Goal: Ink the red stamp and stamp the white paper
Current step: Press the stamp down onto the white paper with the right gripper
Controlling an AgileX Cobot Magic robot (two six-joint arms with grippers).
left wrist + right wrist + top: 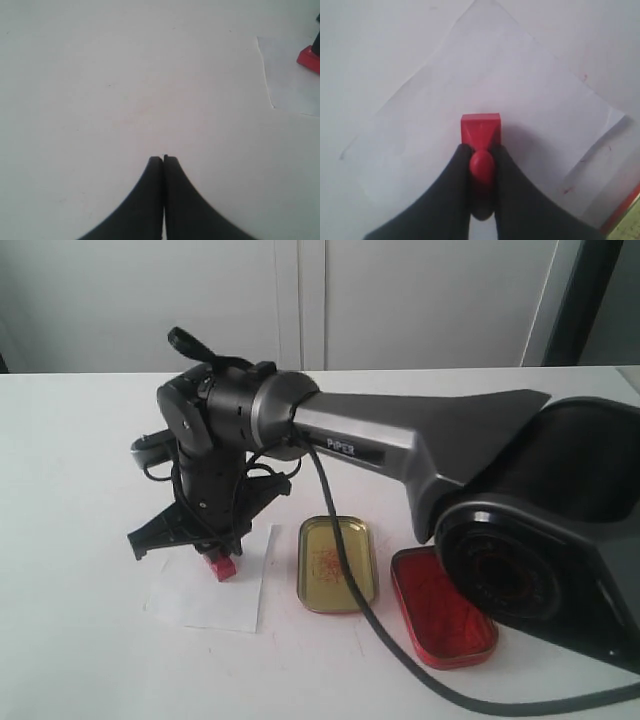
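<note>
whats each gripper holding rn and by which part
The right gripper holds the red stamp by its thin knob handle, over the white paper. The left gripper is shut and holds nothing.

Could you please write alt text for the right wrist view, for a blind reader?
The right gripper is shut on the knob of the red stamp, with the stamp's base against or just above the white paper. The paper lies on a white table.

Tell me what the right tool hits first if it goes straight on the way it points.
The white paper, through the red stamp the right tool grips; contact may already be made.
</note>
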